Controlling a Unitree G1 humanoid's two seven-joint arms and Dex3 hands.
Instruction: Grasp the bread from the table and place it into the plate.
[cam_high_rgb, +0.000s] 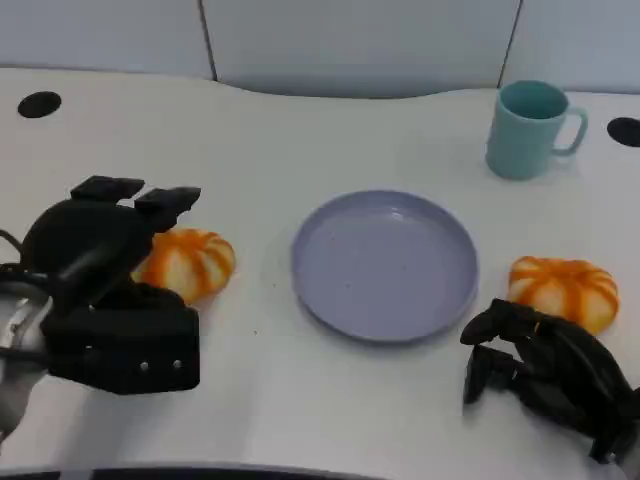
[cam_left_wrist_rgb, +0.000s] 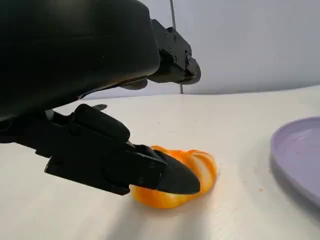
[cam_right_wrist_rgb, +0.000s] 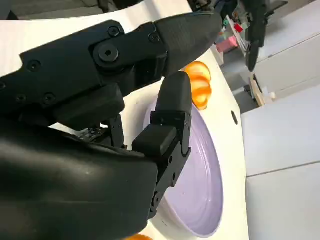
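An orange-and-white striped bread (cam_high_rgb: 190, 262) lies on the white table, left of the lilac plate (cam_high_rgb: 385, 265). My left hand (cam_high_rgb: 110, 290) hovers over its near-left side with fingers spread, holding nothing. In the left wrist view a finger (cam_left_wrist_rgb: 130, 165) reaches in front of the bread (cam_left_wrist_rgb: 192, 172) and the other fingers spread above it, with the plate (cam_left_wrist_rgb: 300, 155) beyond. A second bread (cam_high_rgb: 563, 290) lies right of the plate. My right hand (cam_high_rgb: 550, 375) rests just in front of that one, empty. The right wrist view shows this hand (cam_right_wrist_rgb: 100, 100), the plate (cam_right_wrist_rgb: 200, 190) and the far bread (cam_right_wrist_rgb: 200, 85).
A teal mug (cam_high_rgb: 530, 128) stands at the back right, beyond the plate. Two dark round holes (cam_high_rgb: 38, 104) (cam_high_rgb: 625, 130) mark the table's far corners. A grey wall runs along the table's back edge.
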